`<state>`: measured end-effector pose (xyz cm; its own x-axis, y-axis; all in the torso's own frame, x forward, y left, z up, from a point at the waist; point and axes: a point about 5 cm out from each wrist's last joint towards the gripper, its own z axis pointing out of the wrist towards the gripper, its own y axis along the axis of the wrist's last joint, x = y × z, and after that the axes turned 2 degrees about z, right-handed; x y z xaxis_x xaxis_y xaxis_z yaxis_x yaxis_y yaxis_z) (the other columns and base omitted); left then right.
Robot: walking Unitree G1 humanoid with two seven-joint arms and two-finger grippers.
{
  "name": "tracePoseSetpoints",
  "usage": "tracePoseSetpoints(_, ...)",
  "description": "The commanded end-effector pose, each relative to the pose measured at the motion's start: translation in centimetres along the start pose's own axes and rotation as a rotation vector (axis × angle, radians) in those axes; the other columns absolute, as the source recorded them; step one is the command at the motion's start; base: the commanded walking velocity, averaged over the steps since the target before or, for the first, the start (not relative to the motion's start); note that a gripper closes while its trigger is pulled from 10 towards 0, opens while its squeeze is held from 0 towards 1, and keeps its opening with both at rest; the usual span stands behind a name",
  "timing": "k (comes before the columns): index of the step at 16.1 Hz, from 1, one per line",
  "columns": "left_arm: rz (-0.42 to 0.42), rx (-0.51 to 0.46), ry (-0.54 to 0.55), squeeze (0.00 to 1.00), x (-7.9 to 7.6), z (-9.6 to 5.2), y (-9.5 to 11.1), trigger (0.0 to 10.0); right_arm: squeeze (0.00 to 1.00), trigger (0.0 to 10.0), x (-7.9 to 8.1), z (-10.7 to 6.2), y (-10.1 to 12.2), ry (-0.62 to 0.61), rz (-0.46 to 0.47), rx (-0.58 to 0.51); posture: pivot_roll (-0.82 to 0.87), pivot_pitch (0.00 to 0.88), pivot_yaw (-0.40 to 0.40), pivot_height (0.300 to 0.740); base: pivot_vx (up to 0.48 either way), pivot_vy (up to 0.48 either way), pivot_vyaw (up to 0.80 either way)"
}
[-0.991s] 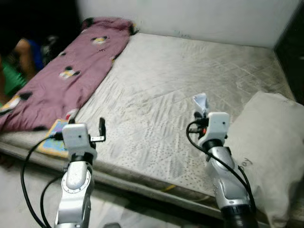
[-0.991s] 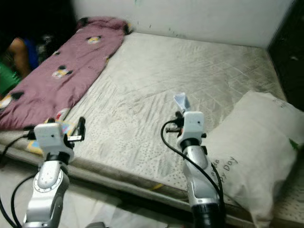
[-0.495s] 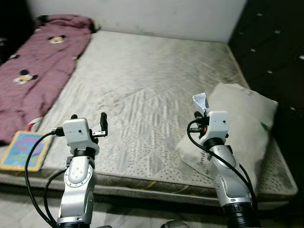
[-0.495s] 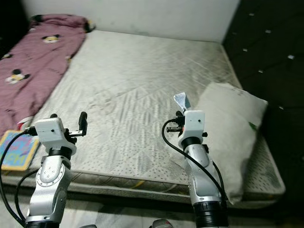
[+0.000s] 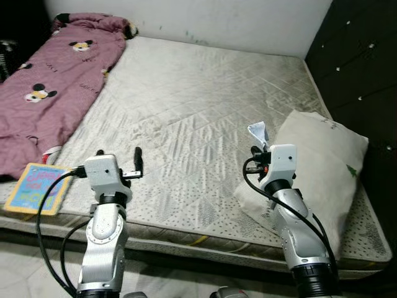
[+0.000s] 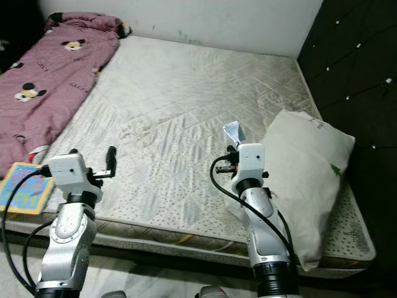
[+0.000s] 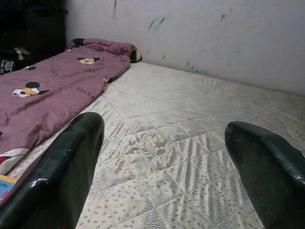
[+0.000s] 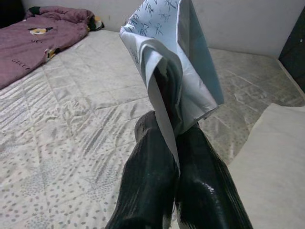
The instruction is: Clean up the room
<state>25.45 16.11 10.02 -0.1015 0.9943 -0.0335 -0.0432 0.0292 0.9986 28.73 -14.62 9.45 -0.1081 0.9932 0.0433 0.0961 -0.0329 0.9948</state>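
My right gripper is shut on a folded white and pale blue paper with writing on it, held upright above the mattress. From the head, that paper stands over the right gripper, just left of a white pillow. My left gripper hovers over the mattress's front edge, open with nothing between its fingers. A pink blanket with cartoon mice lies along the left side. A colourful book rests at the front left corner.
A dark panelled wall rises on the right, close behind the pillow. A white wall closes off the far side of the mattress. Pale floor runs along the front edge.
The whole picture has swung to the right and then a little back, so the camera turned. Both arms keep their pose; the paper stays in the right gripper.
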Motion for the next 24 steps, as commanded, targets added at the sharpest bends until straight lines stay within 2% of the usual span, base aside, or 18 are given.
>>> tracePoseSetpoints(1,0.001,0.007,0.003,0.0,0.18,0.06,-0.03,10.0,0.0,10.0,0.13,0.25,0.16,0.002,0.012,0.006,-0.03,0.0,-0.045,0.74,0.0,0.322,0.0)
tracePoseSetpoints(12,0.001,0.01,-0.002,0.0,0.07,0.11,-0.03,10.0,0.0,10.0,0.09,0.3,-0.12,0.002,0.027,0.029,-0.03,0.0,-0.043,0.74,0.0,0.326,0.0)
tracePoseSetpoints(17,-0.007,0.015,0.0,0.0,0.07,0.04,-0.12,10.0,0.0,10.0,0.1,0.27,-0.17,0.005,0.027,0.035,-0.03,0.0,-0.044,0.74,0.0,0.338,-0.8)
tracePoseSetpoints(22,-0.009,0.018,0.0,0.0,0.09,0.04,-0.16,10.0,0.0,10.0,0.14,0.26,-0.17,0.005,0.029,0.039,-0.03,0.0,-0.043,0.74,0.0,0.347,0.0)
tracePoseSetpoints(24,-0.01,0.02,0.0,0.0,0.1,0.06,-0.18,10.0,0.0,10.0,0.15,0.28,-0.22,0.006,0.029,0.044,-0.03,0.0,-0.041,0.74,0.0,0.345,-0.65)
